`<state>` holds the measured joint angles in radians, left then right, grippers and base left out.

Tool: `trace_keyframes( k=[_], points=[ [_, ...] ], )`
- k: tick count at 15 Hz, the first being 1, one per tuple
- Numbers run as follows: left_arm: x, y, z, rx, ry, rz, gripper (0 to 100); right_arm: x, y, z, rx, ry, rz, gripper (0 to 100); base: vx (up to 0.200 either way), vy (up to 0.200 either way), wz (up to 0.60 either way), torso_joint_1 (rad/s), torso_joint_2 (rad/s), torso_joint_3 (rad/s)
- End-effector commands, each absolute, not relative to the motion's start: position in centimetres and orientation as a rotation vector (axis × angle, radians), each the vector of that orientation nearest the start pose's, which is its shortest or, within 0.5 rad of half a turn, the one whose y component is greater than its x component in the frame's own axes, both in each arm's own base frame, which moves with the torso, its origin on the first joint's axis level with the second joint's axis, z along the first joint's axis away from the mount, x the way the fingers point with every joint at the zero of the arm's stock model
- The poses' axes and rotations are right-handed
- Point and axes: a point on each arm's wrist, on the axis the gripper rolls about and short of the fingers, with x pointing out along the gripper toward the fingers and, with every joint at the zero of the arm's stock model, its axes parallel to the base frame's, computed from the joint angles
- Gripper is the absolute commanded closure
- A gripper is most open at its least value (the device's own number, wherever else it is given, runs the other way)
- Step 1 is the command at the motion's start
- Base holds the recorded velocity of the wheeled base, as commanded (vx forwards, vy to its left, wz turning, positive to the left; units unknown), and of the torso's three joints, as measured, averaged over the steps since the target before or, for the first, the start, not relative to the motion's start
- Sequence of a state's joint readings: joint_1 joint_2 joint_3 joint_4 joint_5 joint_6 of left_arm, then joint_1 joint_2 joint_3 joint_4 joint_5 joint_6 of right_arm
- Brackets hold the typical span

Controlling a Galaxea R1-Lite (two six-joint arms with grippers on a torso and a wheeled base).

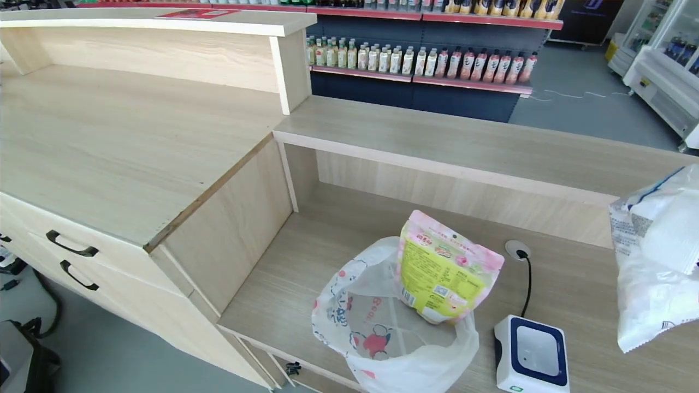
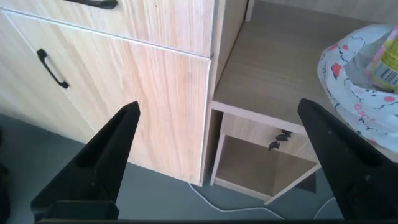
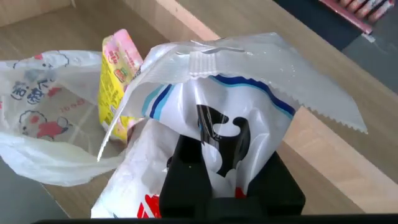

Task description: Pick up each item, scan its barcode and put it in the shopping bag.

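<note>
Starting on my left: the left wrist view gives me the left pincer [image 2: 219,111], its two dark fingers [image 2: 106,155] spread wide with nothing between them, hanging low in front of the wooden cabinet front [image 2: 155,81] with its black drawer handle [image 2: 53,68]. Over to the middle, and the head view gives me the layout: the shopping bag [image 1: 333,305] sits open on the lower counter [image 1: 284,284], white plastic with red and blue cartoon prints. A pink and yellow pouch [image 1: 445,267] stands tilted inside it, leaning on the bag's far rim, barcode side facing me. The left wrist view catches just a corner of that bag [image 2: 348,81] and pouch [image 2: 388,59]. Just right of the bag, the white and navy scanner [image 1: 532,352] lies flat, its black cable [image 1: 528,284] running to a grommet. Far right, a crinkly white packet [image 1: 655,256] hangs in the air above the counter. The right wrist view shows what holds it: the right pincer [image 3: 217,155] is clamped on the packet [image 3: 236,106], which has blue stripes, a black figure and a serrated seal, with the bag [image 3: 37,93] and pouch [image 3: 115,81] beyond
</note>
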<state>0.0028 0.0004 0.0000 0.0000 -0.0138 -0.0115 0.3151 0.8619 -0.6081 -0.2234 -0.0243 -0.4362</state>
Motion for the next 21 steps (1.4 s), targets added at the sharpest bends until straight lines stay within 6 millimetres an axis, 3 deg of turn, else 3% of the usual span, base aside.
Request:
trace_keyframes(
  k=[1, 6, 10, 15, 21],
  points=[
    [-2.3, 0.0, 7.5, -0.012, 0.000, -0.011, 0, 9.9, 3.4, 25.8, -0.460, -0.035, 0.311, 100, 0.000, 0.000, 0.00, 0.000, 0.00, 0.000],
    [-2.3, 0.0, 7.5, -0.012, 0.000, -0.011, 0, 11.1, 4.7, 23.8, -0.471, 0.054, 0.402, 100, 0.000, 0.000, 0.00, 0.000, 0.00, 0.000],
    [-2.3, 0.0, 7.5, -0.012, 0.000, -0.011, 0, 11.4, 6.1, 19.4, -0.449, 0.133, 0.508, 100, 0.000, 0.000, 0.00, 0.000, 0.00, 0.000],
    [-2.3, 0.0, 7.5, -0.012, 0.000, -0.011, 0, 13.6, 8.1, 17.6, -0.446, 0.087, 0.546, 100, 0.000, 0.000, 0.00, 0.000, 0.00, 0.000],
    [-2.3, 0.0, 7.5, -0.012, 0.000, -0.012, 0, 13.9, 8.3, 16.7, -0.462, 0.121, 0.552, 100, 0.000, 0.000, 0.00, 0.000, 0.00, 0.000]
  ],
)
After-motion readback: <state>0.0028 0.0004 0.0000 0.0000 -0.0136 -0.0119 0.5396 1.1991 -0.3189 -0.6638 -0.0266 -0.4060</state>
